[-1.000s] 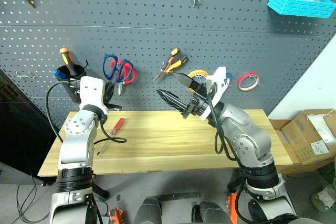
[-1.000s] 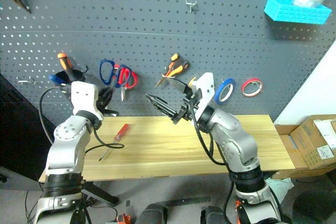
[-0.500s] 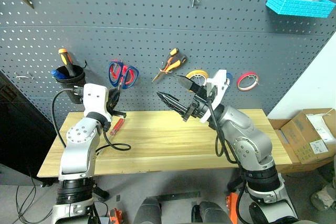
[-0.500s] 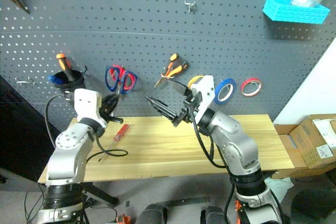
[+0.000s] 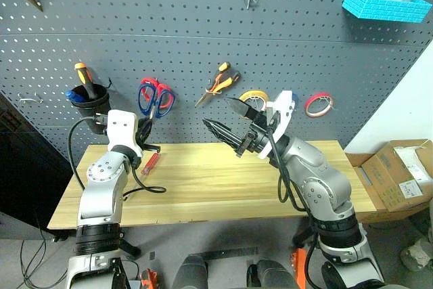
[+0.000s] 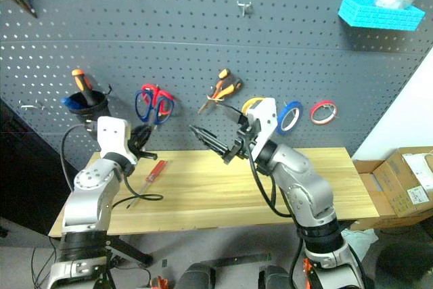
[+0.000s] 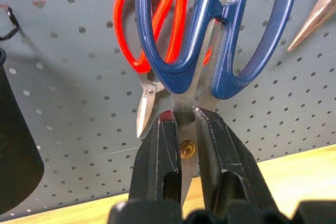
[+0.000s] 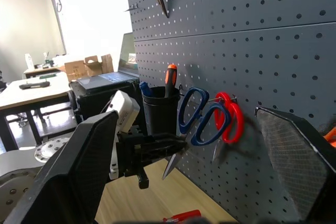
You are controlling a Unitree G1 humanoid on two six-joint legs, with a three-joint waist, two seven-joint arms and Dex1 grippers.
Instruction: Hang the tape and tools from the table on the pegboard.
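Red-handled screwdriver [image 5: 151, 161] lies on the wood-grain table [image 5: 216, 187] below the pegboard [image 5: 203, 32].

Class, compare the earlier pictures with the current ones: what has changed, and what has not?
The left gripper, shut on the blue-handled scissors, carried them rightward and lower, so their handles now overlap the red-handled scissors on the pegboard. The right gripper stayed open; the red-handled screwdriver stayed on the table.
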